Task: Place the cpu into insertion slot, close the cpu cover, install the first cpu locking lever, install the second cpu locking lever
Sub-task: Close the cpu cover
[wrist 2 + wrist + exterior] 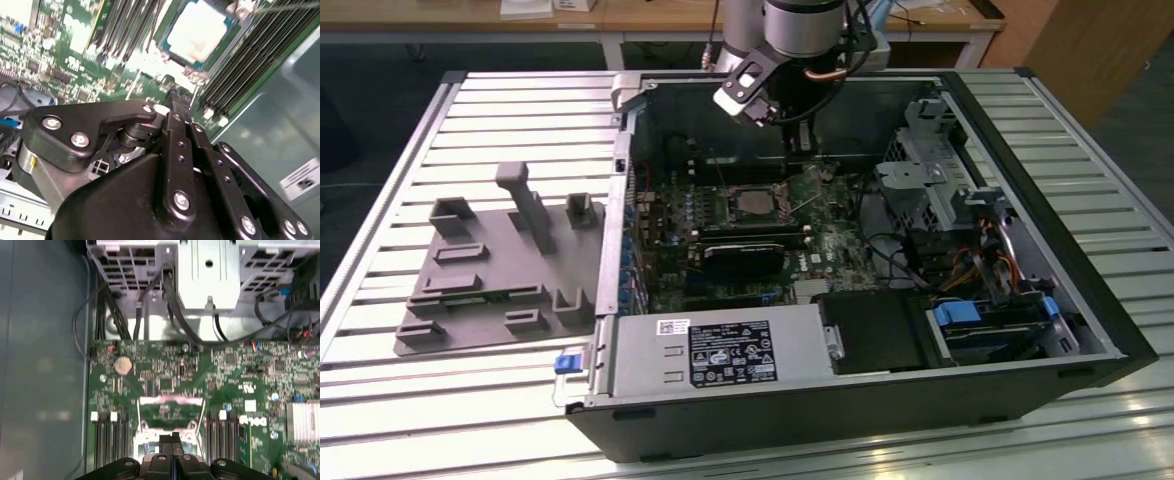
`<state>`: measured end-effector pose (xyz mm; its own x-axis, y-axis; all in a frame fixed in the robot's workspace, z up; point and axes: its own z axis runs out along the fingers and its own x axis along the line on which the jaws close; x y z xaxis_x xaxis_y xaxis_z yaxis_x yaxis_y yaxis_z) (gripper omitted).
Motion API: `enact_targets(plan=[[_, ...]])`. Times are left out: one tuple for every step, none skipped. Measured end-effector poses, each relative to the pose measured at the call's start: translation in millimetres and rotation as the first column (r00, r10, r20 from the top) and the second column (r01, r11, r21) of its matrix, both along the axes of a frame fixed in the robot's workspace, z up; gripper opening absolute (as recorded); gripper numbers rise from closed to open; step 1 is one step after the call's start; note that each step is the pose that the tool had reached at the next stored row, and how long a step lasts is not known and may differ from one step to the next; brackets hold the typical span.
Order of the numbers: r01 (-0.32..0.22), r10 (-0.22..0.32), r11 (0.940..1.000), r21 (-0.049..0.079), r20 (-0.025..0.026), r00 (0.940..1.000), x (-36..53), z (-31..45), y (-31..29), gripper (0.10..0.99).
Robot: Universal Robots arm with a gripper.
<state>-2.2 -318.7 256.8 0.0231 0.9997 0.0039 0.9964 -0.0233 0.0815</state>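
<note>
Placement detail: small flat silvery-grey square cpu (197, 30) is lying in the dark, metal-rimmed insertion slot (723, 203) mid-board. The black gripper (172, 436), fingers pressed together, is hovering close by. The chip is likely light, stiff and fragile; opposite edges suit gripping.

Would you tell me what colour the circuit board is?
The circuit board is green, clearest in the first wrist view.

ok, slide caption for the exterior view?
Arm's pincer hangs inside the open computer case, close to the chip sitting in its socket.
</note>
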Motion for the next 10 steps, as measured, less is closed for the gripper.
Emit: enact_targets(plan=[[0.0, 0.0, 1.0, 0.0, 0.0, 1.0, 3.0, 0.0, 0.0, 0.102], [0.0, 0.0, 1.0, 0.0, -0.0001, 1.0, 5.7, 0.1, 0.0, 0.102], [0.0, 0.0, 1.0, 0.0, -0.0001, 1.0, 8.5, 0.0, 0.0, 0.102], [0.0, 0.0, 1.0, 0.0, -0.0001, 1.0, 11.2, 0.1, 0.0, 0.102], [0.0, 0.0, 1.0, 0.0, -0.0001, 1.0, 14.0, 0.1, 0.0, 0.102], [0.0, 0.0, 1.0, 0.0, -0.0001, 1.0, 16.5, 0.1, 0.0, 0.102], [0.0, 0.0, 1.0, 0.0, -0.0001, 1.0, 18.9, 0.1, 0.0, 0.102], [0.0, 0.0, 1.0, 0.0, -0.0001, 1.0, 21.3, 0.0, 0.0, 0.102], [0.0, 0.0, 1.0, 0.0, 0.0, 1.0, 23.8, 0.0, 0.0, 0.102], [0.0, 0.0, 1.0, 0.0, 0.0, 1.0, 26.2, 0.0, 0.0, 0.102]])
